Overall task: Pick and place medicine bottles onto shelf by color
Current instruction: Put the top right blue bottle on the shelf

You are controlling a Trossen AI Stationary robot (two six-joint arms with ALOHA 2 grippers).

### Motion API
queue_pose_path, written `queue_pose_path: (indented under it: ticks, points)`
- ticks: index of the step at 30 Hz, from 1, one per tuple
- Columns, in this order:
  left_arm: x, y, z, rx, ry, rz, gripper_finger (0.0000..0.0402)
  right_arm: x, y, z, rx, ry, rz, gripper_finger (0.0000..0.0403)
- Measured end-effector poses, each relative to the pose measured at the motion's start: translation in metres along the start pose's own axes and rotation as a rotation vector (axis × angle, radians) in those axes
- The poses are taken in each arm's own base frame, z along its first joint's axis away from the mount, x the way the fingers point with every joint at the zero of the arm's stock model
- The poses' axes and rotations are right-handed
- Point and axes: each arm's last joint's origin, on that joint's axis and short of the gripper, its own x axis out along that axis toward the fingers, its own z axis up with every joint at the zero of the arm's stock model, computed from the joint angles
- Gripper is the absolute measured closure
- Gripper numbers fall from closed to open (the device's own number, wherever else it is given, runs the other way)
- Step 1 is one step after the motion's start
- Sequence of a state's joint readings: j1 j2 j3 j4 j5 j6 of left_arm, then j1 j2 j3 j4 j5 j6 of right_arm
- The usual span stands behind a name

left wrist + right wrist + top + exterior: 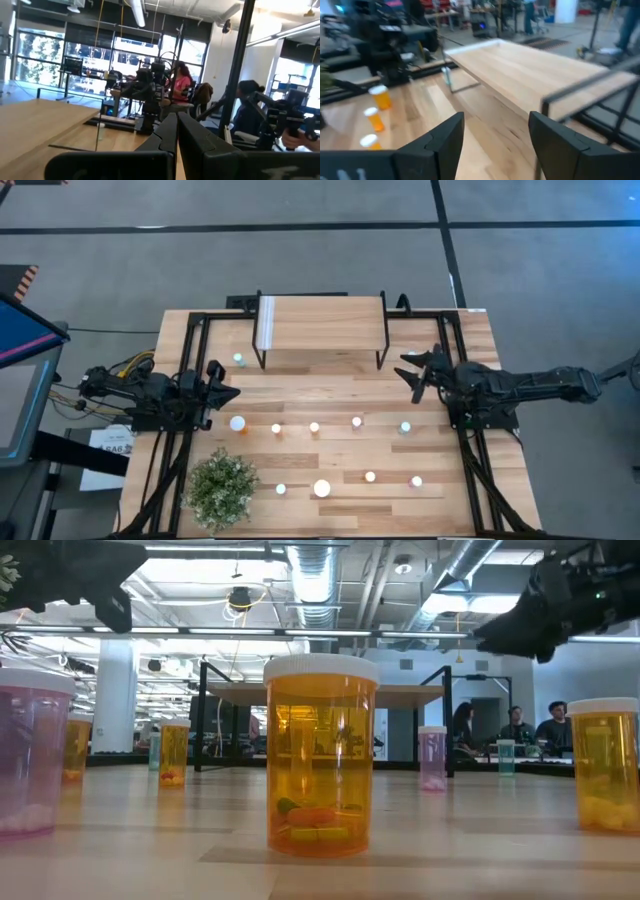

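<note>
The light-wood shelf (320,325) on black legs stands at the table's far middle, a white strip (266,325) at its left end and nothing on its top. Several white-capped medicine bottles stand upright on the table in front of it, among them a teal one (239,359), a large one (322,489), a pink one (417,481) and orange ones (381,96). My left gripper (225,392) hovers shut at the left, clear of the bottles. My right gripper (412,370) hovers open by the shelf's right end, with nothing between its fingers (452,142).
A green bushy plant (221,488) stands at the near left. Black frame rails (470,470) run along both table sides. In the low view a large orange bottle (320,755) stands close in front. People sit in the room beyond the table.
</note>
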State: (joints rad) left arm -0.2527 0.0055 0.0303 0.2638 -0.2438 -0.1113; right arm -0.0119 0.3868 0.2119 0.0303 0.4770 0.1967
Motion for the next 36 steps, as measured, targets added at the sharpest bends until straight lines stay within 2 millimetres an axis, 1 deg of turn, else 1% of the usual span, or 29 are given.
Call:
queue_pose_path:
  ticks: [5,10,14,16,20,24,30,36]
  points:
    - [0.000,0.000,0.000,0.056,-0.001,0.013,0.0401,0.001,-0.004,-0.005,-0.006,0.049,-0.038,0.0157]
    - [0.000,0.000,0.000,0.058,0.002,0.002,0.0401,0.001,-0.007,-0.006,0.097,0.058,-0.066,0.0157]
    - [0.000,0.000,0.000,0.058,0.002,-0.002,0.0401,0.001,-0.009,-0.011,0.102,0.103,-0.087,0.0157]
    - [0.000,0.000,0.000,0.057,0.002,-0.001,0.0401,0.002,-0.010,-0.011,0.141,0.102,-0.095,0.0157]
    - [0.000,0.000,0.000,0.057,0.002,0.005,0.0401,0.002,-0.012,-0.013,0.145,0.118,-0.129,0.0158]
    - [0.000,0.000,0.000,0.056,0.002,0.006,0.0401,0.001,-0.018,-0.017,0.164,0.135,-0.232,0.0158]
    - [0.000,0.000,0.000,0.056,0.001,0.007,0.0401,0.002,-0.026,-0.017,0.216,0.110,-0.344,0.0158]
    - [0.000,0.001,0.000,0.056,-0.001,0.033,0.0401,0.011,-0.036,-0.026,0.216,0.186,-0.464,0.0158]
